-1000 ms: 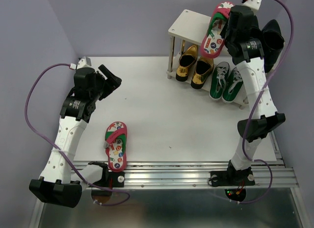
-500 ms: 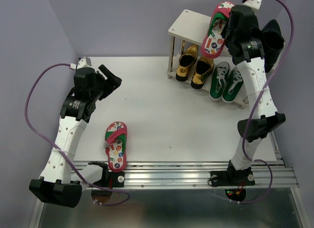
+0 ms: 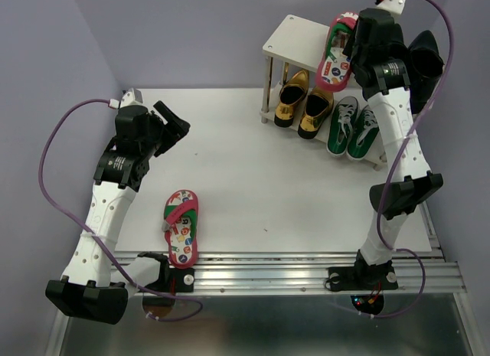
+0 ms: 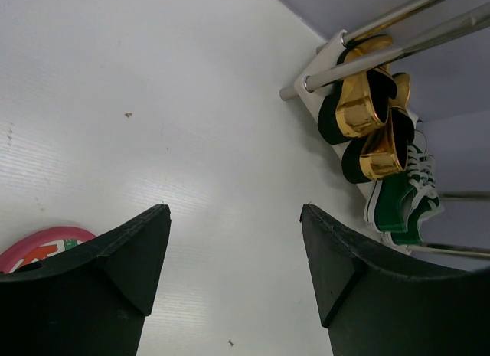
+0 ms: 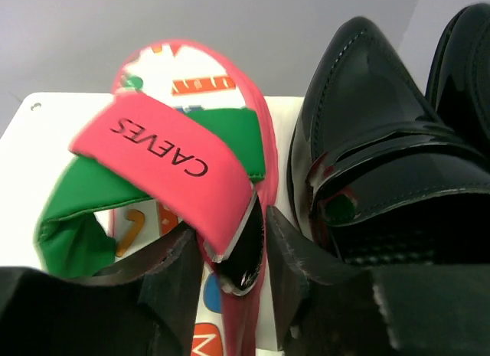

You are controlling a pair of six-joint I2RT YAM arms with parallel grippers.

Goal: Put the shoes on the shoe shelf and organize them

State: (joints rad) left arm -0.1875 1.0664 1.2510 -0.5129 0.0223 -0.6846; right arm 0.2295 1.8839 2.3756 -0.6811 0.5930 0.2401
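Note:
My right gripper [image 3: 352, 51] is opening around a red-pink flip-flop [image 3: 334, 56] tilted over the right part of the shoe shelf's cream top board [image 3: 295, 36]. In the right wrist view the fingers [image 5: 302, 256] are parted around the flip-flop's sole edge by the pink strap [image 5: 180, 161], right beside a glossy black loafer [image 5: 375, 142] on the board [image 5: 31, 134]. The other flip-flop [image 3: 181, 226] lies on the table near the front edge. My left gripper [image 3: 178, 126] is open and empty above the table; its wrist view [image 4: 233, 218] shows bare table between the fingers.
Gold loafers [image 3: 302, 103] and green sneakers [image 3: 352, 128] stand side by side under the shelf, also in the left wrist view [image 4: 366, 122] [image 4: 398, 201]. Black loafers [image 3: 426, 59] sit on the shelf's right end, partly hidden by my right arm. Purple walls close in.
My right gripper has begun to open around the flip-flop over the shelf top. The left arm and the flip-flop on the table have not moved.

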